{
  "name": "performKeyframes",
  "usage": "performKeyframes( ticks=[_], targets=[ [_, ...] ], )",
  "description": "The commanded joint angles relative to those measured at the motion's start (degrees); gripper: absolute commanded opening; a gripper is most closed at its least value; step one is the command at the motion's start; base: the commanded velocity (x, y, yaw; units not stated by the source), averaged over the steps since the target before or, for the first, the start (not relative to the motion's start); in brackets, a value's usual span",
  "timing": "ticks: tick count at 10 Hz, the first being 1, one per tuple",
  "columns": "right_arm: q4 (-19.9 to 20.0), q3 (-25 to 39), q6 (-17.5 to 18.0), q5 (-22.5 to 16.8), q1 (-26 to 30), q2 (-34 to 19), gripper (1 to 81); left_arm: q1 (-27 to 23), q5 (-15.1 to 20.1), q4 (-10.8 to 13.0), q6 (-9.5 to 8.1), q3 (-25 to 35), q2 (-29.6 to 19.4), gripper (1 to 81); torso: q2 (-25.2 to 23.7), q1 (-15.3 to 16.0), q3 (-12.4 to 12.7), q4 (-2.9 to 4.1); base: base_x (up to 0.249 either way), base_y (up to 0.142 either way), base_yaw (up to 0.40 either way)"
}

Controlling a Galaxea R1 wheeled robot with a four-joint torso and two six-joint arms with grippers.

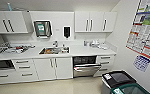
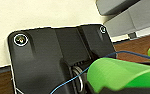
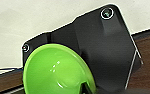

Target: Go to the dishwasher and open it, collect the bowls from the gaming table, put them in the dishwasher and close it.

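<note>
Head view: kitchenette wall, white upper cupboards point(image 1: 94, 22) over a long white desk point(image 1: 81, 51) with a sink point(image 1: 54, 50) set in the middle. White lower doors and drawers point(image 1: 23, 67) run under it.

Dishwasher point(image 1: 86, 66) sits right of the sink, under the desk, door tilted partway open, dark interior visible above the steel front and bar handle.

Posters point(image 1: 146, 27) on the right wall. Two bins near the bottom right: a dark-lidded bin point(image 1: 118, 78) and a green-rimmed bin point(image 1: 131, 89). Paper towel dispenser point(image 1: 42, 29) and a dark soap dispenser point(image 1: 66, 31) on the wall above the sink. Clutter on the desk at left and near the right end, too blurred to identify.

Right wrist view: bright green bowl point(image 3: 57, 71) large in frame, tilted, its inside facing the camera, right up against the dark robot plate. Right end effector appears to be gripping it at the rim, though the fingers are hard to make out.

Left wrist view: green rounded shape point(image 2: 121, 75) at the edge of frame with a blue cable point(image 2: 96, 65) crossing it. Left end effector state: cannot tell. Pale floor point(image 2: 41, 15) and brown wood-look strip behind.
</note>
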Motion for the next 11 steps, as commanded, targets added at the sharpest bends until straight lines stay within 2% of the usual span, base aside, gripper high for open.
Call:
performKeyframes(
  ticks=[1, 11],
  targets=[
    [-0.24, 0.23, -0.09, -2.10, 2.86, -0.01, 1.0, -2.80, 1.03, 0.02, 0.03, 0.21, -1.08, 1.0, 0.00, 0.00, 0.00, 0.00, 0.134, 0.000, 0.000],
    [-0.24, 0.23, -0.09, -2.10, 2.78, -0.19, 1.0, -2.80, 1.03, 0.02, 0.03, 0.21, -1.08, 1.0, 0.00, -0.02, 0.00, 0.00, 0.140, 0.000, 0.000]
  ],
)
